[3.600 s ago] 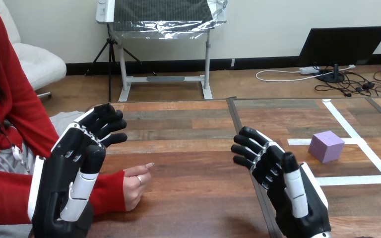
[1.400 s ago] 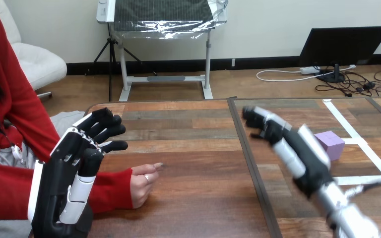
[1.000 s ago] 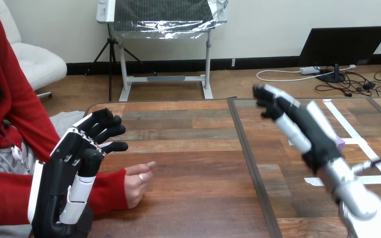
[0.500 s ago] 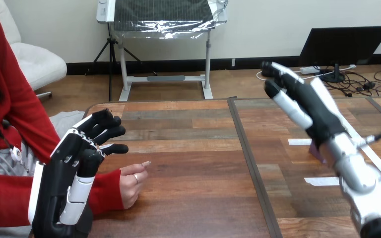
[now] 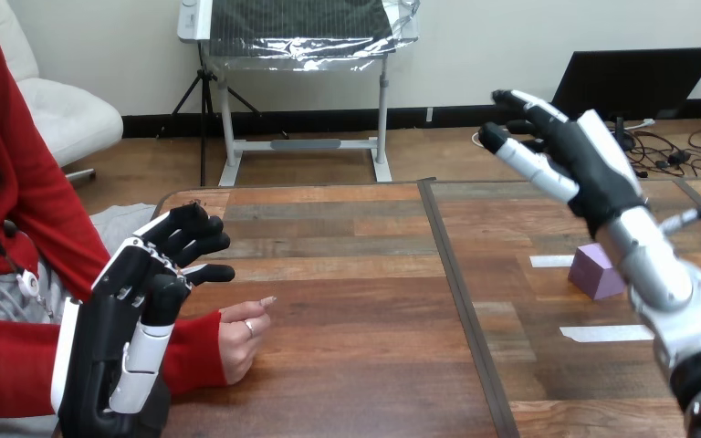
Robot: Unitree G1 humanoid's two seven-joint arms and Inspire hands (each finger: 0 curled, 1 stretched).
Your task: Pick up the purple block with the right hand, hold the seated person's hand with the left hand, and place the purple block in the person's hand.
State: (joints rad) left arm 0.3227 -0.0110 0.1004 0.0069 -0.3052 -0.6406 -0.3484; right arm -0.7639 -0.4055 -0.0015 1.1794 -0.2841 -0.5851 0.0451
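Observation:
The purple block point(image 5: 593, 271) rests on the table at the right, partly hidden behind my right forearm. My right hand point(image 5: 573, 155) is raised high above the table, beyond and above the block, fingers spread and holding nothing. At the lower left my left hand point(image 5: 141, 301) stands upright with its fingers relaxed and open. The person's hand point(image 5: 240, 331) lies on the table just right of it, loosely curled, apart from my fingers.
White tape strips point(image 5: 607, 333) mark the table around the block. A dark seam point(image 5: 464, 306) runs down the wooden tabletop between the two halves. The person's red sleeve point(image 5: 18, 351) fills the left edge.
My right hand has swung forward and somewhat to the right, at nearly the same height above the table. The left hand has stayed put. The person's hand shifted slightly.

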